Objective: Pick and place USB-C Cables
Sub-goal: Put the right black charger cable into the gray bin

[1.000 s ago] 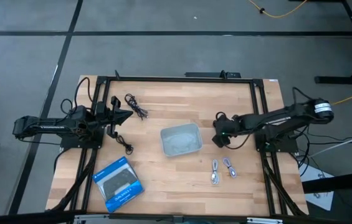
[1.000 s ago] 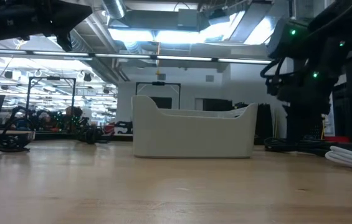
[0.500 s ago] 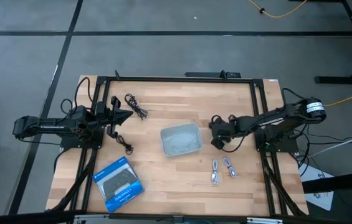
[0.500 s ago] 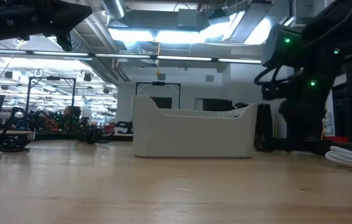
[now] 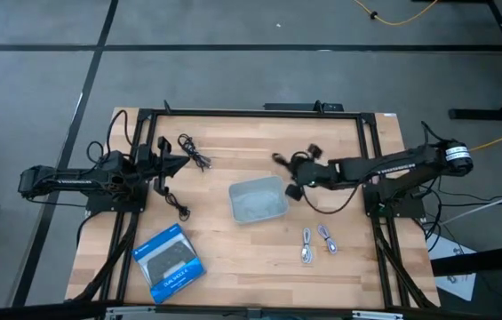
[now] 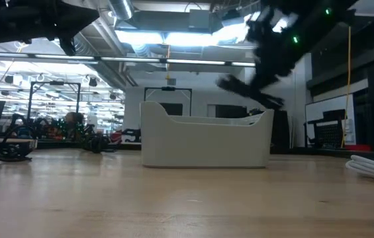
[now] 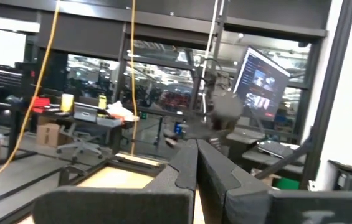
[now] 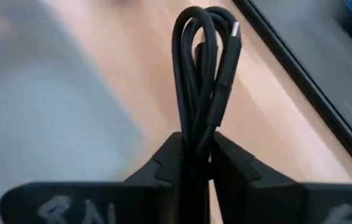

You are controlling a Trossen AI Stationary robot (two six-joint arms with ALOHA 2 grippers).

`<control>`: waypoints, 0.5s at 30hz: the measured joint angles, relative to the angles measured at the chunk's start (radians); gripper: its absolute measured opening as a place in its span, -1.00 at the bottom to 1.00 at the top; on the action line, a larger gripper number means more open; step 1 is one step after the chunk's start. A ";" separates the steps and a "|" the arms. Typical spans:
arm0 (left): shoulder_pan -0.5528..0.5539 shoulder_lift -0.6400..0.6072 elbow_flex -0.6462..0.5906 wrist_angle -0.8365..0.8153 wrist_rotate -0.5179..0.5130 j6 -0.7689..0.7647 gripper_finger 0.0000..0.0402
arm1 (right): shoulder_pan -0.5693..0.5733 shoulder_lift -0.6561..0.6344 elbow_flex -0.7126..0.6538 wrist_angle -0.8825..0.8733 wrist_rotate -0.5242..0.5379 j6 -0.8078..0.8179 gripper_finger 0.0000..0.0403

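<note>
The right hand (image 8: 191, 158) is clamped on a black USB-C cable (image 8: 202, 74); the wrist view shows the folded bundle pinched between both fingers, its loops and one connector standing clear beyond the tips. In the high view that hand (image 5: 292, 172) sits raised at the far right corner of the grey bin (image 5: 258, 199), so the cable is judged to be in transit for release into it. The arm reaches across from the right side; the bin's wall is the only thing near its path, and the low view shows the hand carried above the rim.

The left hand (image 5: 179, 164) waits at the left edge of the table (image 5: 233, 258), fingers pressed together, holding nothing.

Remaining cables: a second black cable (image 5: 195, 151) lies just beyond the left hand. Two pale tied cables (image 5: 316, 242) lie side by side on the near right, well apart from the bin. A thin black wire (image 5: 173, 200) lies near the left frame. A blue-and-black flat box (image 5: 170, 261) rests near left, clear of the work.
</note>
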 joint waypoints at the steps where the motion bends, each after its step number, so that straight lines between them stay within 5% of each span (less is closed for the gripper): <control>1: 0.000 0.000 0.000 0.000 -0.006 0.000 -1.00 | 0.008 0.000 0.000 0.058 -0.058 -0.050 -0.69; 6: 0.000 0.000 0.000 -0.001 -0.010 0.000 -1.00 | 0.041 0.020 0.000 0.269 -0.298 -0.221 -0.69; 15: 0.000 0.000 0.000 -0.002 -0.010 0.000 -1.00 | 0.055 0.130 0.000 0.377 -0.392 -0.236 -0.69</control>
